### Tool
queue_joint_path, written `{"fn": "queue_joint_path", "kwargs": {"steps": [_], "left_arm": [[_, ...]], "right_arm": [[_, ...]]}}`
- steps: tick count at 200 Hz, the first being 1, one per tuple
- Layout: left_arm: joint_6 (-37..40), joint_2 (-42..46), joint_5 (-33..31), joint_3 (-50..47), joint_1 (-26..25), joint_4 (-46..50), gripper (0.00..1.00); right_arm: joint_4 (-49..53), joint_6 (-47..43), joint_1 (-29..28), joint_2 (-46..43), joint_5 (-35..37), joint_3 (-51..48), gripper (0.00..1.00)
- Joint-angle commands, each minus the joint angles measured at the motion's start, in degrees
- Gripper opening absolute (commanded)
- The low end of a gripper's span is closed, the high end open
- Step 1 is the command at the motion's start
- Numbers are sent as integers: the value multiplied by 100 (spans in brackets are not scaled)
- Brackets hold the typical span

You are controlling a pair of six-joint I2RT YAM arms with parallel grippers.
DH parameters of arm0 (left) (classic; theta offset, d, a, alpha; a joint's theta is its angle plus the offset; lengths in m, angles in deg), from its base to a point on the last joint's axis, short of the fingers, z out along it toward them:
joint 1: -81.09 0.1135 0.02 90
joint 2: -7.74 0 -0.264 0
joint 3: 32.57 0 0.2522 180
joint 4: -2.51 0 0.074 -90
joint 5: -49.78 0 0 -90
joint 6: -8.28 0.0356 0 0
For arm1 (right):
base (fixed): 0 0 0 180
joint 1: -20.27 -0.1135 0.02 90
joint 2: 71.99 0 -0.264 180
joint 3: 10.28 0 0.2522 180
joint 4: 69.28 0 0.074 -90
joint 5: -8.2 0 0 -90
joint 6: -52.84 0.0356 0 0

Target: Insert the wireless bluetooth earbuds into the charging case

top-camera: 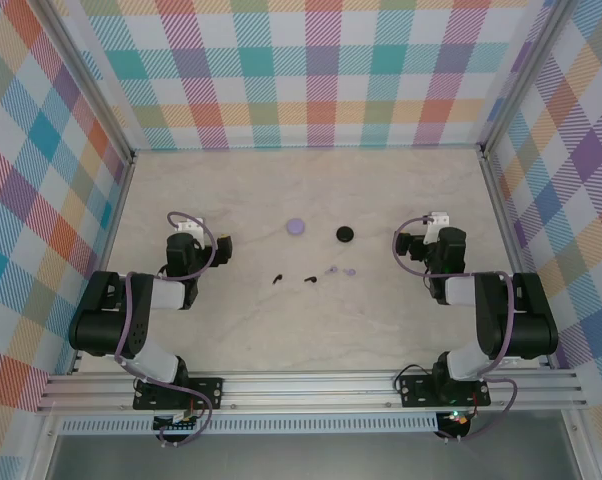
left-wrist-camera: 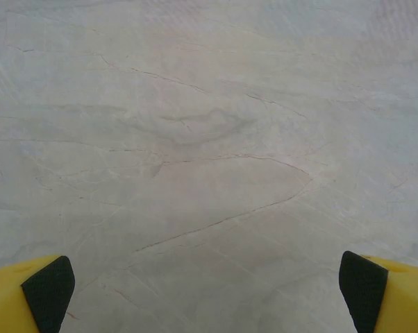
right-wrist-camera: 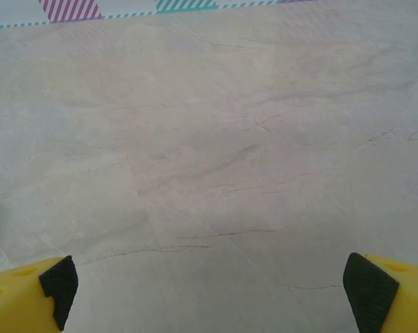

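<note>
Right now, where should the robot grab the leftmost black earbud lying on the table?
Probably from straight above, jaws closing across the narrow width of the leftmost black earbud. It lies low on the table, slanted, with bare space on both sides; finer shape is too small to tell.

Pale beige marble-look desk (top-camera: 381, 330), thin dark veins. Walls (top-camera: 321, 70) pastel plaid: teal, pink, orange, purple. Round lilac case (top-camera: 297, 227), round black case (top-camera: 345, 234). Black earbuds (top-camera: 277, 278), pale lilac earbuds (top-camera: 350, 271). Left gripper (left-wrist-camera: 207, 298), right gripper (right-wrist-camera: 209, 298): yellow fingers, black pads.
</note>
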Motion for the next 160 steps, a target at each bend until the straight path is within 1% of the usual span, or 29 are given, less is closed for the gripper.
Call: {"fn": "queue_joint_path", "kwargs": {"steps": [1, 140, 151, 160], "left_arm": [[-37, -5, -71, 105, 80, -56, 100], [-47, 4, -83, 95, 80, -81, 100], [-92, 113, -209, 204, 80, 216, 100], [-161, 270, -324, 332, 80, 561, 100]], "right_arm": [[-70, -63, 16, -8, -120, 117, 100], [-98, -60, 16, -19, -103, 101, 100], [148, -10, 16, -162, 2, 182, 100], [628, -3, 21, -385, 28, 308, 100]]}}
